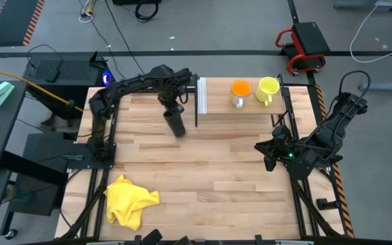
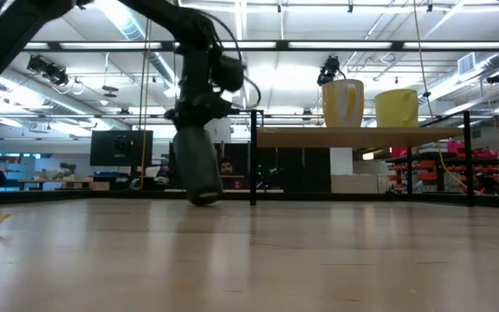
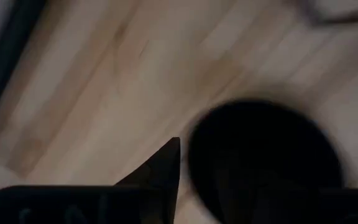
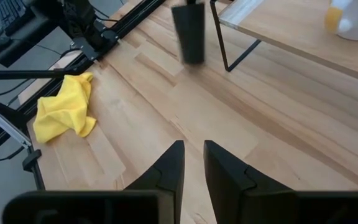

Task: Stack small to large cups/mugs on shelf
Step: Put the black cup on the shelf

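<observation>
The black cup (image 1: pixel 176 124) hangs tilted under my left gripper (image 1: pixel 171 102), just left of the shelf (image 1: pixel 220 105), and its lower end (image 2: pixel 202 198) is at table height. My left gripper is shut on it. The orange cup (image 1: pixel 241 90) and the yellow-green mug (image 1: pixel 267 90) stand side by side on the shelf top, also seen in the low view as orange cup (image 2: pixel 342 102) and mug (image 2: pixel 397 107). My right gripper (image 1: pixel 267 153) waits over the table's right side with its fingers (image 4: pixel 173 168) nearly together, holding nothing. My left gripper holds the black cup at its open upper end (image 3: pixel 191 155), coming from above and pointing down. One finger (image 3: pixel 163 165) lies outside the rim; the other is lost in the dark of the cup's mouth. The cup hangs tilted below the fingers; I cannot tell whether its base touches the table.
A yellow cloth (image 1: pixel 129 197) lies crumpled near the table's near left corner. The shelf's white end panel (image 1: pixel 201 95) and thin black legs (image 2: pixel 252 156) stand close to the black cup. Bare planks (image 1: pixel 216 163) stretch across the table's middle.
</observation>
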Robot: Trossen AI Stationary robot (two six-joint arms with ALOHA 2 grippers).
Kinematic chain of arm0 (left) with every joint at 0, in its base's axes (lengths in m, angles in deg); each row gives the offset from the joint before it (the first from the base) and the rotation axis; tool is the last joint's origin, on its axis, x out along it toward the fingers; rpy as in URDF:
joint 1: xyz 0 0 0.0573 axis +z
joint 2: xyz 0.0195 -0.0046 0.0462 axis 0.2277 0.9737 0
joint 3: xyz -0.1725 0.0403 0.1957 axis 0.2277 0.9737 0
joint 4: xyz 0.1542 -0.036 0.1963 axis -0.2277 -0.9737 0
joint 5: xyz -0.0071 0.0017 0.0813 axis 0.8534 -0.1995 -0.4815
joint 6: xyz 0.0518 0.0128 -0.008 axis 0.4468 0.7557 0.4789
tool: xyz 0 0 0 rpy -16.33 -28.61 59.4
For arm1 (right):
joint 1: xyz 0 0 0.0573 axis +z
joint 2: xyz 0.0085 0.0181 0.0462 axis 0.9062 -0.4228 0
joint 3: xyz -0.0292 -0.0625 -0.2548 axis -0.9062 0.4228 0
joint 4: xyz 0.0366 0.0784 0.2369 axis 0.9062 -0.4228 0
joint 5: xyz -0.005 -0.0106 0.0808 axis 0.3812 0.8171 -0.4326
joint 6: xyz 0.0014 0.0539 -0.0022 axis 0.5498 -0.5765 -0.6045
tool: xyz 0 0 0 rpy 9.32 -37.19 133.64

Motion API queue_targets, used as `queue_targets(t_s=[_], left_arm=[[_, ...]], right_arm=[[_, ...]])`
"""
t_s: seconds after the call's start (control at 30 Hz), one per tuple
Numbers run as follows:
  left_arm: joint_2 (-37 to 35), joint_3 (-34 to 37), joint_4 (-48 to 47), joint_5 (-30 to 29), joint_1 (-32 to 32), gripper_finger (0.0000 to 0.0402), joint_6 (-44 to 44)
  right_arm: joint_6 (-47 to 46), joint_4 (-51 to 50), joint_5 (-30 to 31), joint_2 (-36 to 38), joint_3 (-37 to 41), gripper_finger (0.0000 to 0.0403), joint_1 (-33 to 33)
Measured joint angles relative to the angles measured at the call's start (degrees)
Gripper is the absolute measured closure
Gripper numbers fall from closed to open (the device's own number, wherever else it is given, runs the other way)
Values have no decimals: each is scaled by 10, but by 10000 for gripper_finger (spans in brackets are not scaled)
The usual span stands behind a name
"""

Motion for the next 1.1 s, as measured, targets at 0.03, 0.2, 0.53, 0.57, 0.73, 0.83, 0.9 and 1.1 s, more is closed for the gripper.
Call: queue_targets(t_s=[0.03,0.2,0.53,0.57,0.73,0.83,0.9,1.1], left_arm=[[5,3,0,-2,0,304,0],[-4,-2,15,-1,-1,309,0],[-3,16,-34,58,-5,312,22],[-4,27,-31,60,-5,313,23],[-11,68,-23,66,-5,322,15],[-25,103,-18,66,-9,323,14],[-42,130,-13,67,-9,322,0],[-122,233,-15,71,-12,322,-49]], right_arm=[[0,0,0,0,0,335,0],[1,0,1,0,0,335,0],[-6,38,30,-25,10,335,-31],[-4,41,9,-34,22,335,-41],[-16,179,-33,-51,131,335,-54],[-4,351,-43,-45,216,335,-58],[18,474,-59,-49,265,335,-64],[145,639,-114,-123,296,344,-136]])
